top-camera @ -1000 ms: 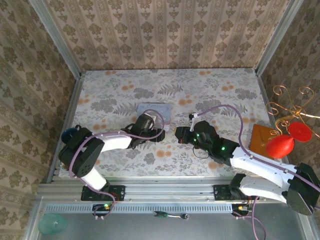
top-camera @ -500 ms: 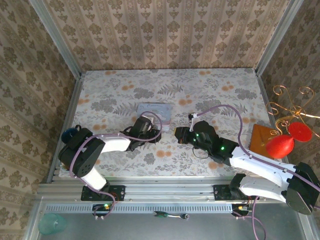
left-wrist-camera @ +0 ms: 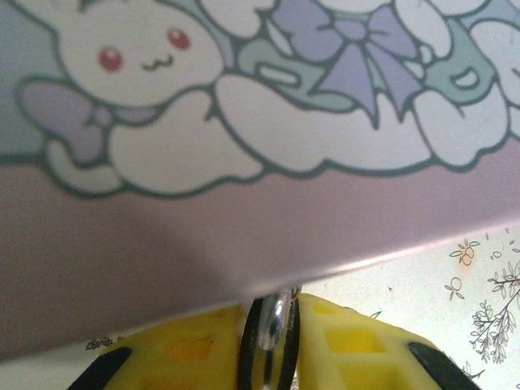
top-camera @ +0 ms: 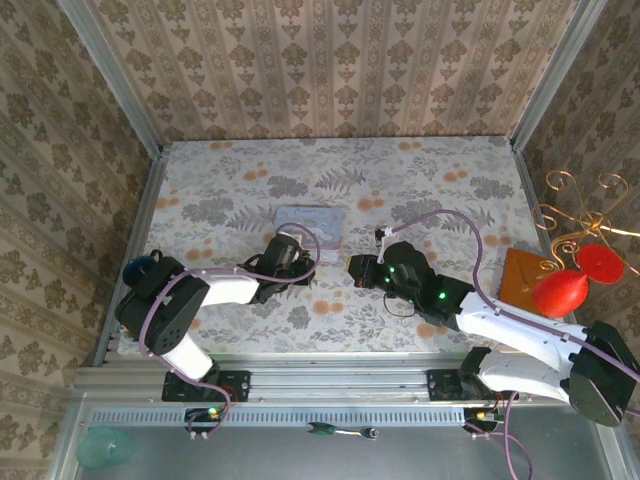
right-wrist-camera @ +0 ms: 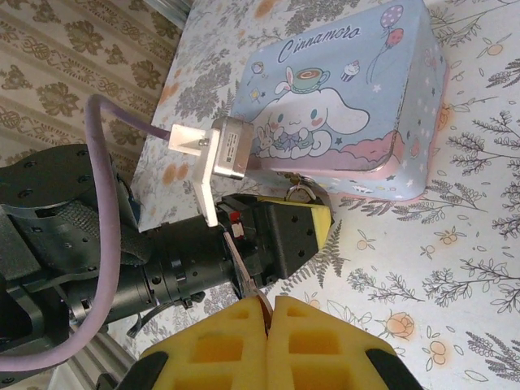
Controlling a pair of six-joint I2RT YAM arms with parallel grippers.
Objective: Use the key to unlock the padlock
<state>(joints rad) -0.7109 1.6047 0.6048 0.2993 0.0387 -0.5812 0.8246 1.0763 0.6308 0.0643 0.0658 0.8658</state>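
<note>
Middle of the table [top-camera: 450, 185], near side of the cartoon tin [top-camera: 310, 220].
Clamped in the left gripper [top-camera: 308, 258] against that side: the padlock [left-wrist-camera: 272, 333]; pinched in the closed right gripper [top-camera: 353, 266], a sliver, probably the key [right-wrist-camera: 244, 272]. Likely light, stiff, slippery; best held by the body.
</note>
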